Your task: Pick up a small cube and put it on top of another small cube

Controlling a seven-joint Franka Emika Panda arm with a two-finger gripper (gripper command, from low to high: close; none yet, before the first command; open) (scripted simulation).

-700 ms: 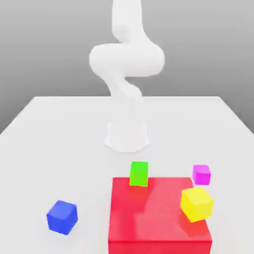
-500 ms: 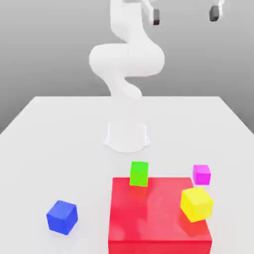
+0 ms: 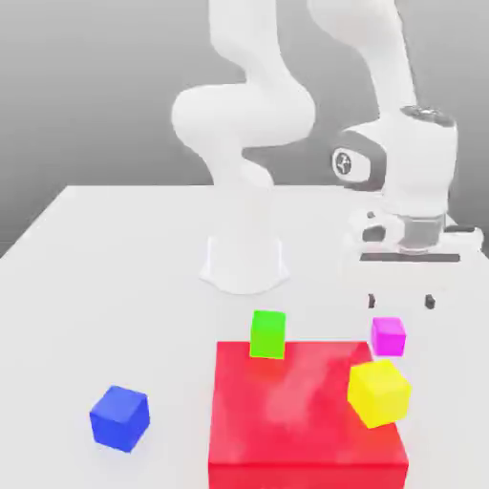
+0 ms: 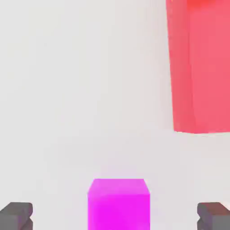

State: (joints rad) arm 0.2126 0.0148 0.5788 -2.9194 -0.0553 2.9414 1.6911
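Observation:
The small magenta cube rests on the white table at the exterior view's right, just behind the big red block. My gripper hangs a little above and behind it, open, with its two dark fingertips spread wide and nothing between them. In the hand view the magenta cube sits on the table midway between the two grey fingertips, apart from both. A green cube leans at the red block's back edge. A larger yellow cube sits tilted on the red block's right side.
A blue cube lies on the table at the exterior view's left front. The arm's white base stands at the table's middle, behind the red block. The red block's wall shows close beside the magenta cube.
The arm has swung down from the top of the exterior view to hover low over the magenta cube. The cubes have not moved.

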